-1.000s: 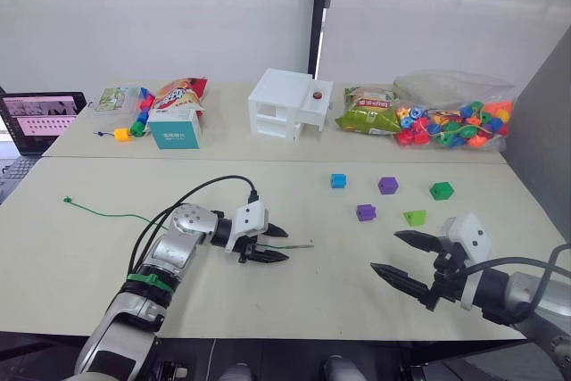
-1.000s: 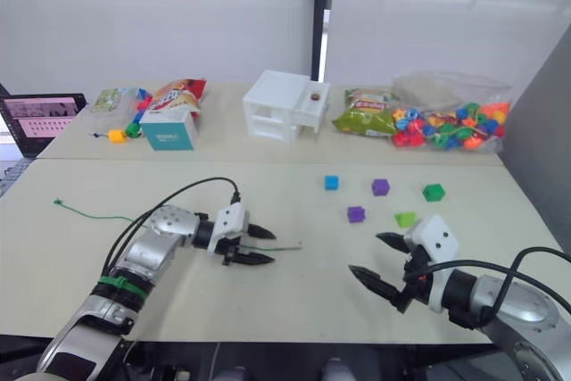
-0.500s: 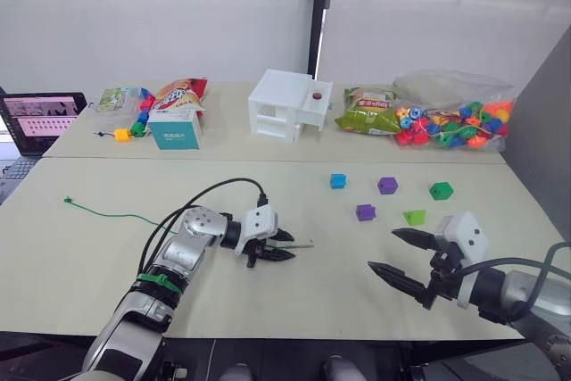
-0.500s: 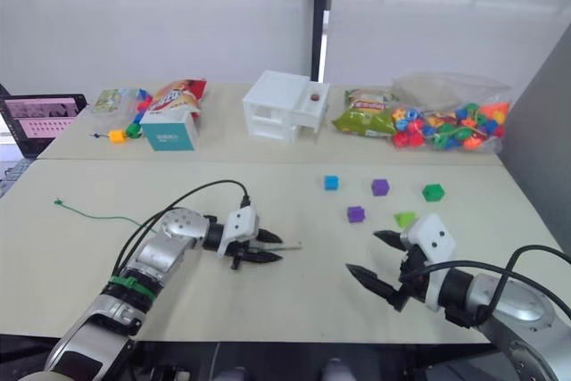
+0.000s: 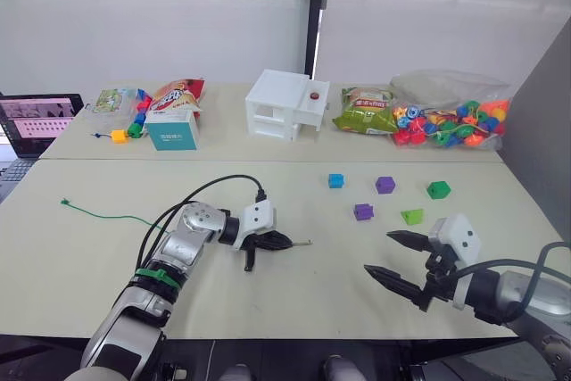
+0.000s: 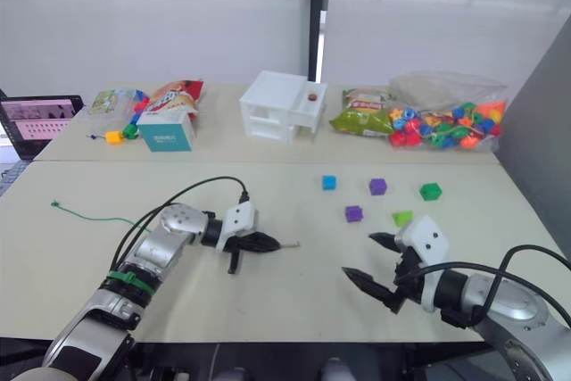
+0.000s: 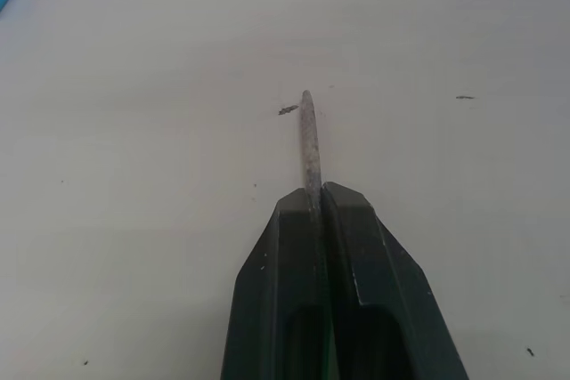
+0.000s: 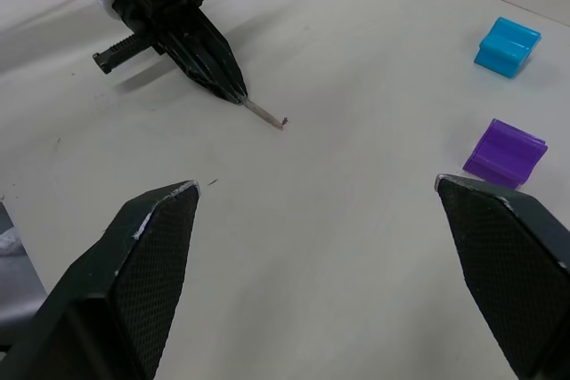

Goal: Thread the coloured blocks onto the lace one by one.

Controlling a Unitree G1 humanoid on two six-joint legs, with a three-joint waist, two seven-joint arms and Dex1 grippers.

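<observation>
My left gripper (image 5: pixel 284 241) rests low on the table's middle, shut on the lace's stiff brownish tip (image 5: pixel 303 242), which pokes out past the pinched fingertips (image 7: pixel 322 202). The thin green lace (image 5: pixel 98 213) trails left to a small knot. Five blocks lie to the right: a blue cube (image 5: pixel 336 180), two purple cubes (image 5: pixel 385 185) (image 5: pixel 363 211), a dark green cube (image 5: pixel 437 189) and a light green wedge (image 5: pixel 412 216). Just in front of the wedge, my right gripper (image 5: pixel 379 252) hovers open and holds nothing. The right wrist view looks toward the left gripper (image 8: pixel 233 88) and the lace tip (image 8: pixel 264 114).
Along the back stand a white box (image 5: pixel 290 103), a clear bag of rounded beads (image 5: pixel 451 118), snack bags (image 5: pixel 366 111), a teal carton (image 5: pixel 175 128) and a short bead chain with a yellow block (image 5: pixel 122 134). A laptop (image 5: pixel 40 117) sits far left.
My left gripper's fingers have closed from open onto the lace's tip. The right gripper has stayed open and in nearly the same place.
</observation>
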